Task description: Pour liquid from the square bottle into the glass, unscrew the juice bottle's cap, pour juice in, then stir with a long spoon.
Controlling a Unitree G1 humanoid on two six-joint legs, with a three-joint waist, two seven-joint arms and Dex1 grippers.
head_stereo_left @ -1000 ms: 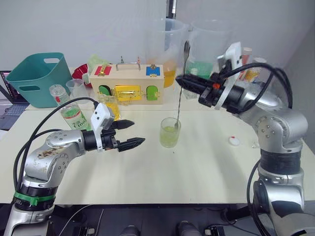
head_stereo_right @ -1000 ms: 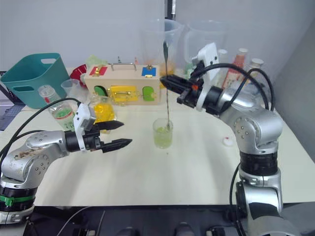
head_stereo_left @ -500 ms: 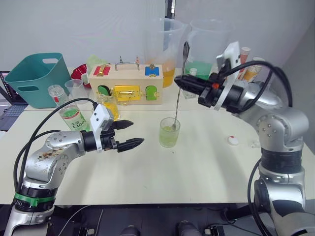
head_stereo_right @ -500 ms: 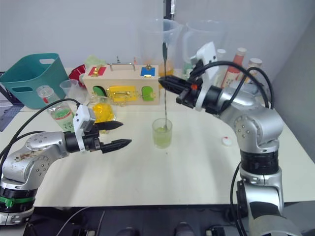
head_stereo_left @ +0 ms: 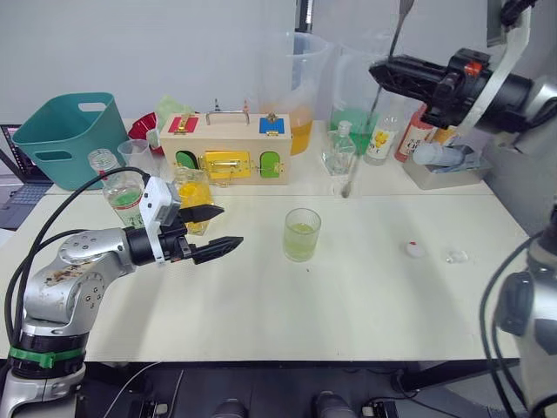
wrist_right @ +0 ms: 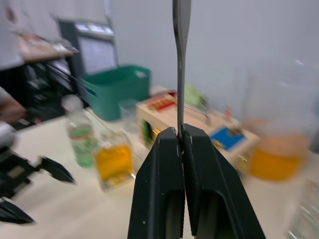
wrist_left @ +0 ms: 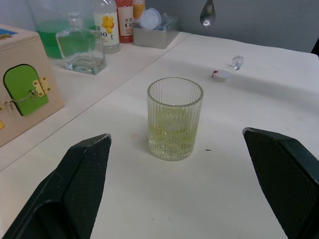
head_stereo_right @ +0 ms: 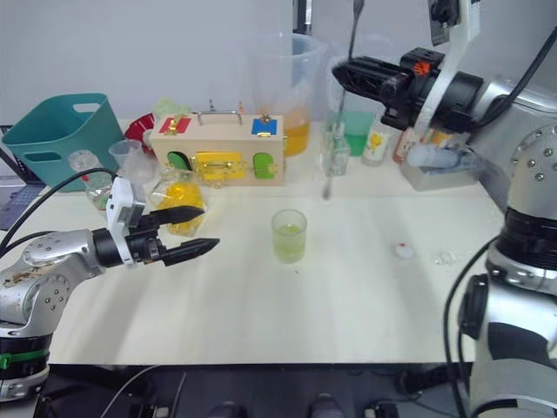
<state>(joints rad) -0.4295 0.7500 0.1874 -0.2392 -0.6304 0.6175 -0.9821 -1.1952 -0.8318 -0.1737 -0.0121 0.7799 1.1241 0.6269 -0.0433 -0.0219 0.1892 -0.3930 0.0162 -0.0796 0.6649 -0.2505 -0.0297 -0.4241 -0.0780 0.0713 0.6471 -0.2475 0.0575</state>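
The ribbed glass [head_stereo_left: 302,234] stands mid-table, about half full of pale yellow-green liquid. My right gripper [head_stereo_left: 379,71] is high above the back right of the table, shut on the long spoon [head_stereo_left: 365,131]. The spoon hangs clear of the glass with its bowl [wrist_left: 208,12] in the air. My left gripper [head_stereo_left: 228,228] is open and level with the glass, a short way to its left. Behind it stand the square bottle [head_stereo_left: 191,193] with yellow liquid and the juice bottle [head_stereo_left: 122,190]. The cap [head_stereo_left: 415,249] lies on the table to the right of the glass.
A wooden latch box [head_stereo_left: 224,150], a teal basket [head_stereo_left: 65,139] and two big jugs [head_stereo_left: 296,87] line the back. A clear flask [head_stereo_left: 338,154], several bottles and a grey tray [head_stereo_left: 444,171] stand at the back right. A small clear stopper [head_stereo_left: 452,256] lies near the cap.
My right gripper has lifted the spoon out of the glass, up and to the right. My left gripper has drawn back slightly to the left, still open.
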